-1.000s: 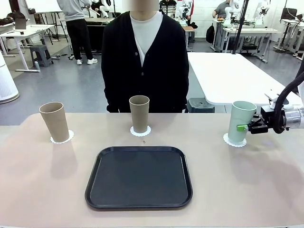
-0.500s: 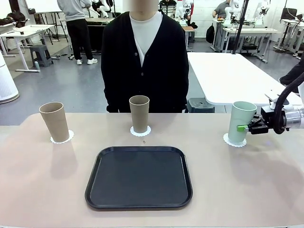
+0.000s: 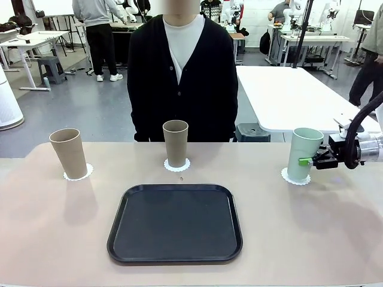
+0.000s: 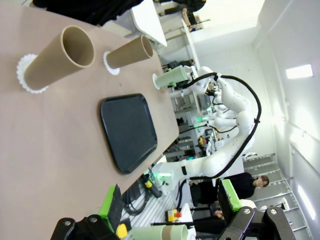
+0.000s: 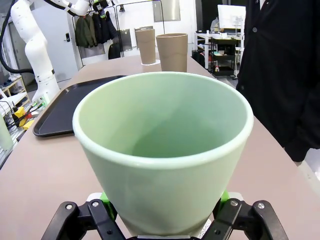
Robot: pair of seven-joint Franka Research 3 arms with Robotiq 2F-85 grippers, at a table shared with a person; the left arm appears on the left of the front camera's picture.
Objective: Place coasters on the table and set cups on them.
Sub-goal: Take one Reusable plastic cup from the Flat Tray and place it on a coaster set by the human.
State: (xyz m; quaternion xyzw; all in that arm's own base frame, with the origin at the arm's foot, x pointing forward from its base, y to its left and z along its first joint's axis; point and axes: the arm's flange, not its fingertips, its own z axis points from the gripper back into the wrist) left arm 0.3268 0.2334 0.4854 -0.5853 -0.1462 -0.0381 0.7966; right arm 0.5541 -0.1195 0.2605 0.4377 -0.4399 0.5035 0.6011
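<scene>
A beige table holds a black tray at its centre, the landmark here; beyond the tray's far left corner a tan cup stands on a white lacy coaster; just beyond the tray's far edge a second tan cup stands on its own coaster, with a person in a dark cardigan standing behind it; well to the tray's right a mint green cup sits on a third coaster. The right gripper is pinched on this green cup's side, its green pads pressed against the wall low down; the left gripper, away from the cups, has its fingers spread with nothing between them. All three cups appear seated, so letting go looks like what remains; if the jaws drag as they part, or the arm pulls back before they clear, the tall cup could tip or slide the light paper coaster out of place.
</scene>
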